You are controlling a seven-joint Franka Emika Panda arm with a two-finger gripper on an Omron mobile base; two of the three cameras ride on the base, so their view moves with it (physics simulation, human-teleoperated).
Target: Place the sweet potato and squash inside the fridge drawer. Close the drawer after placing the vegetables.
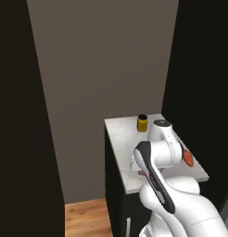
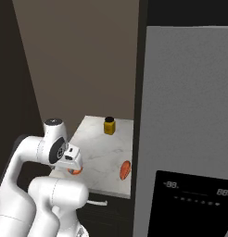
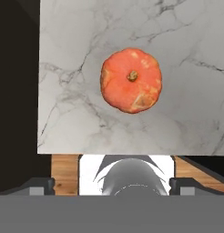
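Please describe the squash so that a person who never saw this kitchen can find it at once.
Find the marble counter left of the tall grey fridge. The squash lies near its front edge: round, flattened, orange, with a small stem, unlike the elongated sweet potato and yellow jar.

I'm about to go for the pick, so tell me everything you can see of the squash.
The squash is round, squat and orange, with pale mottled patches and a small brownish stem stub at its centre, facing up toward the hand camera. It sits alone on the white marble counter, near its front edge; nothing else touches it. The open gripper hangs above it.
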